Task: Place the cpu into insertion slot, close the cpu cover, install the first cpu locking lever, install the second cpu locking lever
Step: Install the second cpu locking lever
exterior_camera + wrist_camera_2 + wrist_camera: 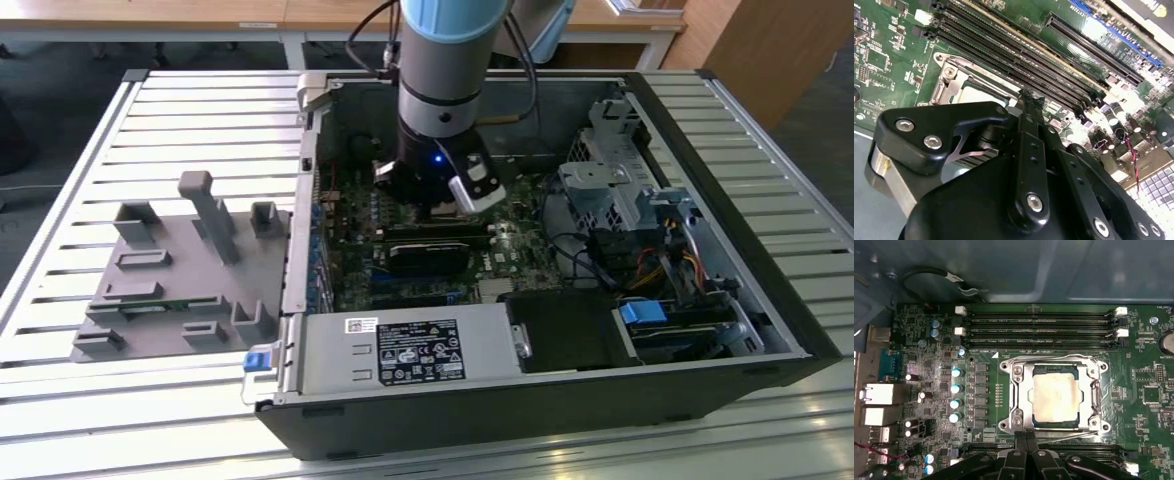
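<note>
The cpu already sits in the insertion slot, its pale face showing through the cut-out of the cpu cover, which lies flat over the socket. So the placing and the closing look done, and I'd judge the work has reached the locking levers. One thin wire lever runs along the socket edge nearest the gripper; whether it is hooked home I cannot tell.

The gripper stands right at that same edge of the socket, fingertips pressed together with nothing visible between them, their tip just beside the lever. From here, seating the lever would call for a small sideways push and a press down under its catch, kept clear of the cover.

Around the socket it is crowded. Rows of memory slots lie just beyond the far edge of the socket from the gripper, and more long black slots run close beside it in the second wrist view. A line of blue-topped capacitors stands near the socket on another side. In the exterior view the arm reaches down into the open computer case, with the grey power-supply box well apart from the socket
</note>
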`<state>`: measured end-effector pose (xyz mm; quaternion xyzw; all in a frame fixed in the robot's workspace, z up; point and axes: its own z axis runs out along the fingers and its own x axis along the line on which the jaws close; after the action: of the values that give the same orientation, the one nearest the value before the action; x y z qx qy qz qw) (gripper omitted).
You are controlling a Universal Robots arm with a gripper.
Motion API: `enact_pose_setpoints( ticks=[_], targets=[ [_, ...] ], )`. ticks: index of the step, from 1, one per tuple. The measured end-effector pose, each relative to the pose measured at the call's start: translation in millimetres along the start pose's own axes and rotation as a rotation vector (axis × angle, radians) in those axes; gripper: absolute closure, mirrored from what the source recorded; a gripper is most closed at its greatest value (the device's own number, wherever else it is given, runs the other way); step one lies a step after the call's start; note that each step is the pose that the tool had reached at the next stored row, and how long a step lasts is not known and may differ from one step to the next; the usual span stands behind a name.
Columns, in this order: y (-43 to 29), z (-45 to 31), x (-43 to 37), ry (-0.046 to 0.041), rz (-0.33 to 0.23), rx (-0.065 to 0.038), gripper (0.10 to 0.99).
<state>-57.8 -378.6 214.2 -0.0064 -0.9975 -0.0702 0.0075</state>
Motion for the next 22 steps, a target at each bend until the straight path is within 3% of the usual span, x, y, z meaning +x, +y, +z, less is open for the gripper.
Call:
enact_pose_setpoints(
  ticks=[7, 18, 22],
  targets=[
    [-8.0, 0.0, 6.4, 0.0004, 0.0, -0.023, 0.98],
    [-11.3, 11.1, 8.2, 0.0008, -0.001, -0.057, 0.98],
    [-15.8, 11.8, 9.7, 0.0009, -0.001, -0.076, 0.98]
  ],
)
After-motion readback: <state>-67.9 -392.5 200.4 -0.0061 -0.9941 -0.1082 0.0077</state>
